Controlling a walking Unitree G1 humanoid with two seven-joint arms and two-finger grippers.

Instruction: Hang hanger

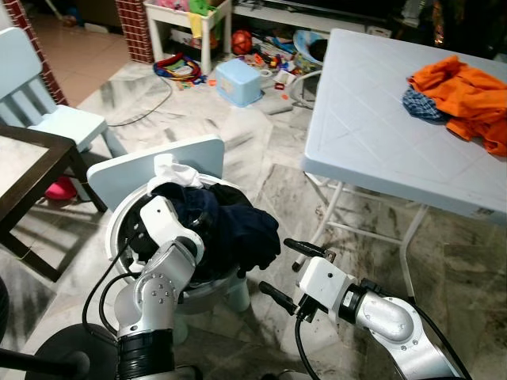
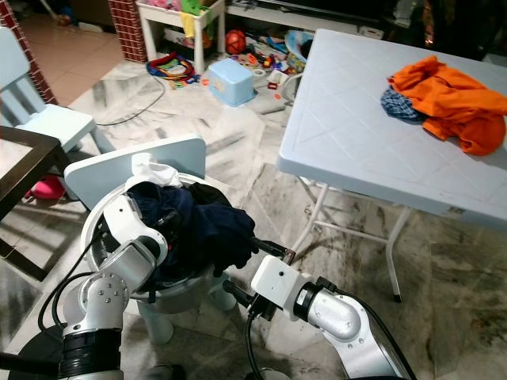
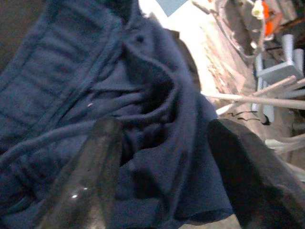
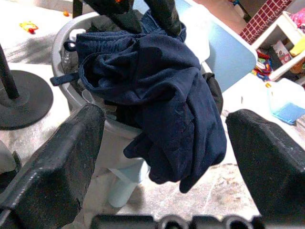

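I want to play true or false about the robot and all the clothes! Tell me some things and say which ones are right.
1. The navy garment spills over the rim of the white basket. True.
2. The orange clothes lie on the floor. False: they lie on the pale blue folding table.
3. The right gripper has its jaws open, just beside the navy garment. True.
4. The left gripper is over the folding table. False: it is at the basket, jaws open around navy cloth.
5. A light blue box sits on the floor among toys. True.
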